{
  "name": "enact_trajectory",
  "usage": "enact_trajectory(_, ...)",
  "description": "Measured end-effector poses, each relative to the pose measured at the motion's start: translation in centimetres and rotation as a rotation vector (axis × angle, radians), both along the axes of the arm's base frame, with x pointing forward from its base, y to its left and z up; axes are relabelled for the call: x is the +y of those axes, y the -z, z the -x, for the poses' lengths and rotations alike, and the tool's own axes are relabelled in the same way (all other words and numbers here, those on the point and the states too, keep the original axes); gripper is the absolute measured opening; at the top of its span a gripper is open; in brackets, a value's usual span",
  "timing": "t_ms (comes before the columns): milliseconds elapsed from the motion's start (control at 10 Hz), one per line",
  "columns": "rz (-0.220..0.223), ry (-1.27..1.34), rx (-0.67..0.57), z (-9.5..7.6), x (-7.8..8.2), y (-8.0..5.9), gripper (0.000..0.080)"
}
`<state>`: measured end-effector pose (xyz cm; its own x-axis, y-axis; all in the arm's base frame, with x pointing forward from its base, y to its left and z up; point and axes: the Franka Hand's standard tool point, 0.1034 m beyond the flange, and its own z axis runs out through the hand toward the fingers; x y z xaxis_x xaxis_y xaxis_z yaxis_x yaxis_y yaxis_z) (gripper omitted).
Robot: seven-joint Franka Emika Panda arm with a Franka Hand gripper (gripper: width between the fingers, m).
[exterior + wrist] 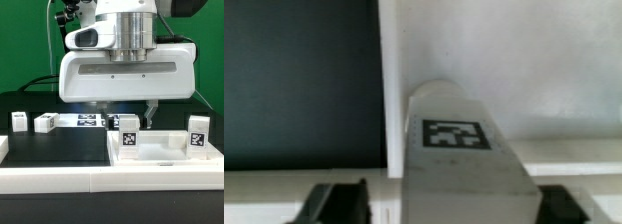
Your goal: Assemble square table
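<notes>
Wrist view shows the gripper (450, 203) with its jaws set on either side of a tagged table leg (450, 150) but, as far as the blur allows, not yet closed on it. The leg's lower end stands in the corner of the square tabletop (509, 60), with white tray on one side and the black work surface (295, 90) on the other. In the exterior view the tabletop lies near, toward the exterior view's right, with the gripper above its left corner. A spare leg (18, 121) and a second spare leg (44, 123) rest well apart from it at the far left. The main risk, I judge, is misalignment. Turned from here, the leg could tip in the jaws or shove the tabletop sideways, and so miss its seat. A weak grip would let it twist or drop onto the black surface.
</notes>
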<state>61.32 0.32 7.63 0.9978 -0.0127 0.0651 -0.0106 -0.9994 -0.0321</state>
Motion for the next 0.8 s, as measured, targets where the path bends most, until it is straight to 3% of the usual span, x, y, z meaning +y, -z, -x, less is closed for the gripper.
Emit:
enact_trajectory(100, -0.001, 0.013, 0.000, 0.00, 0.00, 0.01, 0.0285)
enact_trajectory(300, -0.001, 0.016, 0.001, 0.00, -0.01, 0.01, 0.0288)
enact_trajectory(800, -0.058, 0.509, -0.011, 0.24, -0.22, 0.14, 0.0288)
